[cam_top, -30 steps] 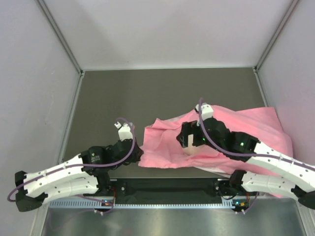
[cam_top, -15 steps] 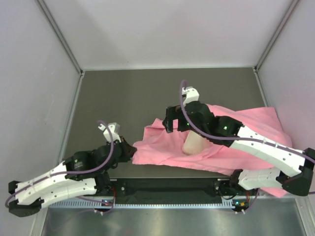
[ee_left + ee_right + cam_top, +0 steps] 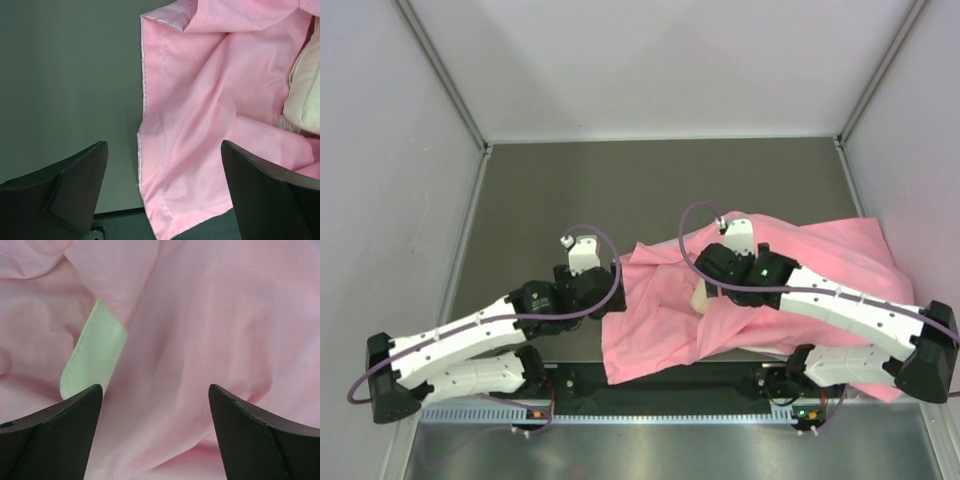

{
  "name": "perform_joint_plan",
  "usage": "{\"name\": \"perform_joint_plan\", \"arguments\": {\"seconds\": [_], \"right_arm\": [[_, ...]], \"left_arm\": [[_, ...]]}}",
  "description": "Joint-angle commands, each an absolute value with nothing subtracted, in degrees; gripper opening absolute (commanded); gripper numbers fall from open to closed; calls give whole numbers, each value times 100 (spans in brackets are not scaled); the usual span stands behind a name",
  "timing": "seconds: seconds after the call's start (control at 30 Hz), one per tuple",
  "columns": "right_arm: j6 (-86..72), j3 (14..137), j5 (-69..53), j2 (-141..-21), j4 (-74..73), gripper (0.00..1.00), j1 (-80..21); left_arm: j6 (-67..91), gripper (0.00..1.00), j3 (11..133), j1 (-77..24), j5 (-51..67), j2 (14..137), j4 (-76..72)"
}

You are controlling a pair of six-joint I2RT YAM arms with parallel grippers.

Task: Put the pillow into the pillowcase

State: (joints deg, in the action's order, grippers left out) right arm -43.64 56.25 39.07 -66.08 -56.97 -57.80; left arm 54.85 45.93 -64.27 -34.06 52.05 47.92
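Note:
The pink pillowcase [image 3: 800,265] lies crumpled across the right half of the table, with a flap reaching the near edge. Only a small cream patch of the pillow [image 3: 703,298] shows, in a gap of the fabric. In the left wrist view the pillow [image 3: 306,85] and its tag peek out at the right, and my left gripper [image 3: 164,146] hangs open above the pillowcase's [image 3: 200,115] left hem, holding nothing. My right gripper [image 3: 155,388] is open just above folds of the pillowcase [image 3: 225,315], and the pillow's [image 3: 92,360] corner shows beside its left finger. Seen from above, the left gripper [image 3: 613,298] and right gripper [image 3: 708,278] flank the exposed pillow patch.
The table [image 3: 570,190] is dark grey and bare to the left and behind the fabric. Pale walls close it in at the back and both sides. A black rail [image 3: 660,380] with the arm bases runs along the near edge, and the pillowcase flap hangs onto it.
My left gripper has opened and let go of the pillowcase's edge. The fabric has dropped toward the near edge, covering more of the pillow. The right arm came down over the fabric.

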Motion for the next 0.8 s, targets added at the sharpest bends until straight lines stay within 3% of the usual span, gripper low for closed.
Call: {"name": "perform_joint_plan", "arguments": {"seconds": [0.0, 0.07, 0.1, 0.23, 0.37, 0.4, 0.5, 0.6, 0.63, 0.73, 0.77], "right_arm": [[-4369, 5581, 4035, -6881, -5354, 86, -5652], [-4184, 5511, 3920, -7100, -4951, 81, -5555], [-4140, 5502, 3824, -7197, -4835, 77, -5529], [-3921, 5563, 3630, -7584, -4325, 65, -5449], [-3762, 5748, 3577, -7778, -3974, 16, -5397], [-3701, 5792, 3499, -7778, -3764, 11, -5379], [-3394, 6011, 3296, -7831, -3385, 0, -5361], [-3279, 6310, 3208, -7919, -3130, 0, -5300], [-3252, 6337, 3173, -7928, -3042, 0, -5274], [-3147, 6311, 2875, -7884, -2482, 0, -5116], [-3129, 6293, 2683, -7884, -2348, 0, -5020]], "left_arm": [[4581, 99, 4808, -5385, -2974, 5536, 3923], [4123, 99, 4466, -4723, -1749, 5817, 3010], [4035, 99, 4326, -4198, -1453, 5914, 2693], [3745, 99, 3990, -3709, -818, 6747, 1408], [3516, 99, 4253, -3700, -317, 7583, 416], [3481, 99, 4350, -3700, -195, 7759, 335], [3244, 98, 4911, -3700, -27, 8436, 185], [3042, 95, 5149, -3683, -52, 8858, -173], [3006, 93, 5220, -3665, -148, 9051, -193], [2953, 64, 5562, -3464, -202, 9534, -237], [2944, 40, 5650, -3298, -28, 9658, -290]]}}
